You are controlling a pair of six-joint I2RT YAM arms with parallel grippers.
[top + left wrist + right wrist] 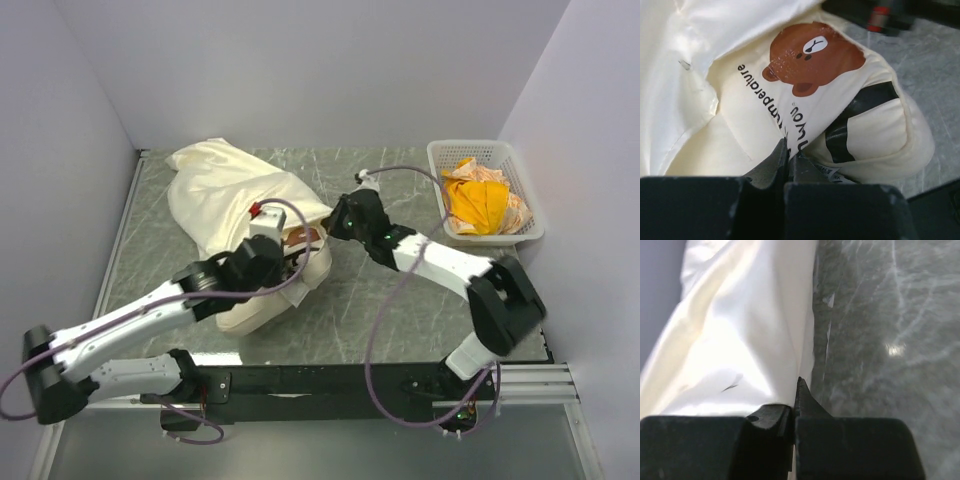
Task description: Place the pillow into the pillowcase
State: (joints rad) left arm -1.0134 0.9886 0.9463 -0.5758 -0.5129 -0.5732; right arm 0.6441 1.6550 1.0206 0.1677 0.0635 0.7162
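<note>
The pillow (268,303) is plump and cream, with a brown bear print (812,55) and black lettering. It lies at the table's middle with its far end inside the pillowcase (225,190), a limp sheeny cream sack stretching to the back left. My left gripper (290,262) is shut on the pillow's printed edge (788,150), beside its small white tags (842,173). The pillowcase (685,65) covers the pillow's far left part. My right gripper (336,222) is shut on the pillowcase's edge (796,390), with the pillowcase cloth (735,340) spread to its left.
A white plastic basket (525,195) holding an orange-yellow cloth (480,200) stands at the back right. The grey marble table (400,300) shows between the arms, and white walls close in the left, back and right. Cables loop over both arms.
</note>
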